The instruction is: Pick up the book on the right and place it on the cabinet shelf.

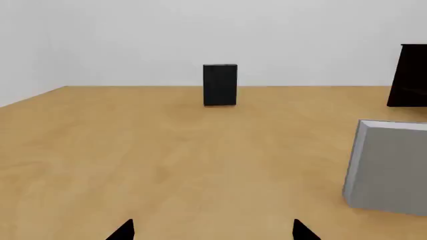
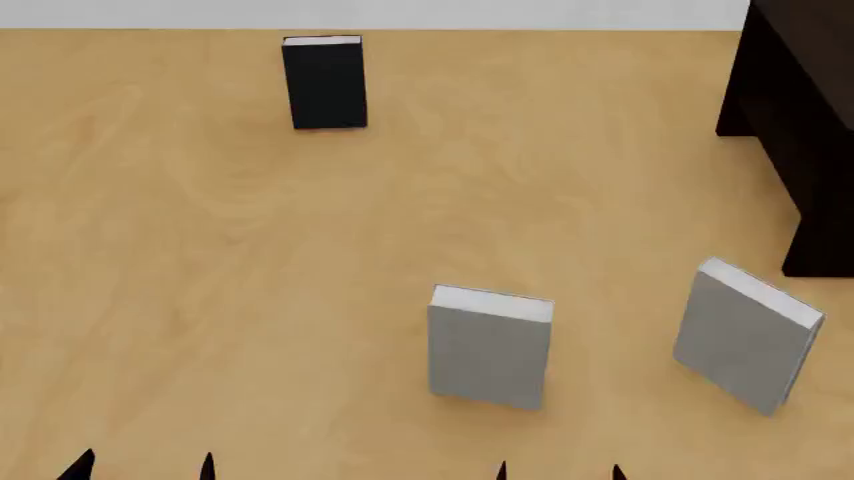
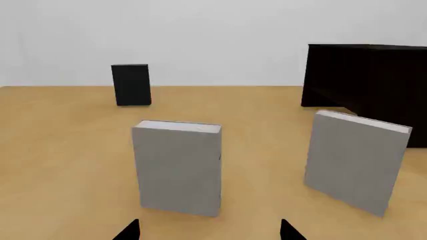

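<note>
Two light grey books stand upright on the wooden floor. The book on the right is turned at an angle, just in front of the dark brown cabinet. I cannot make out its shelf in the dark wood. My right gripper is open and empty, low and short of both books, facing the middle grey book. The book on the right is further right of it. My left gripper is open and empty over bare floor.
A black book stands upright far back on the left. One grey book shows at the edge of the left wrist view, with the cabinet behind it. A white wall closes the back.
</note>
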